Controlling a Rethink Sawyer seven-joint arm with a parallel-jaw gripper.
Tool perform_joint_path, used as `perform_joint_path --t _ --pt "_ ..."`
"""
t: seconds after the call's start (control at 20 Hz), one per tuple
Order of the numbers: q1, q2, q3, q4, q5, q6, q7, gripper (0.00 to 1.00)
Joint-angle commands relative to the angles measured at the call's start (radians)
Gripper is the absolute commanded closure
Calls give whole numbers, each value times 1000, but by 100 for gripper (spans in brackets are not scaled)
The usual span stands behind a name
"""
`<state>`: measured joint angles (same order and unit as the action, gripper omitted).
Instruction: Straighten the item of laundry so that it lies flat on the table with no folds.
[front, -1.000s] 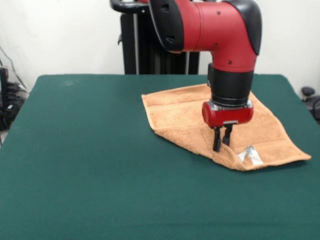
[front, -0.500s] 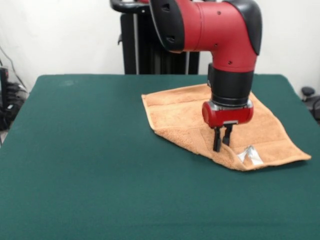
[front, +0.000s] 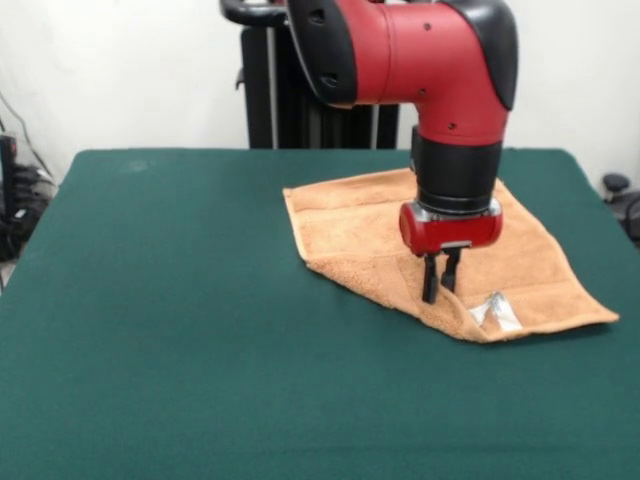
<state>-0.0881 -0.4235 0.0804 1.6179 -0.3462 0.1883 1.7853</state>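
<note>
We see a light-orange terry hand towel (front: 400, 235) lying on the right half of the dark green surface (front: 170, 330), its near edge doubled over and a small white label (front: 497, 311) showing at that fold. The red arm's gripper (front: 437, 290) stands on the folded edge, its two black fingers drawn close together, seemingly pinching the cloth. We judge the towel light, limp and non-slippery on felt; the folded hem near the label offers the best hold. No containers appear.
</note>
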Motion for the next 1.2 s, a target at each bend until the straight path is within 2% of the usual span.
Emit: perform_joint_path --t 0.05,0.8,1.05,1.2 --pt "-27 13 91 -10 7 139 13 100" --pt "14 -16 108 -6 38 183 61 100" --pt "39 -85 96 37 58 215 89 100" --pt "42 -91 102 43 63 216 93 100"
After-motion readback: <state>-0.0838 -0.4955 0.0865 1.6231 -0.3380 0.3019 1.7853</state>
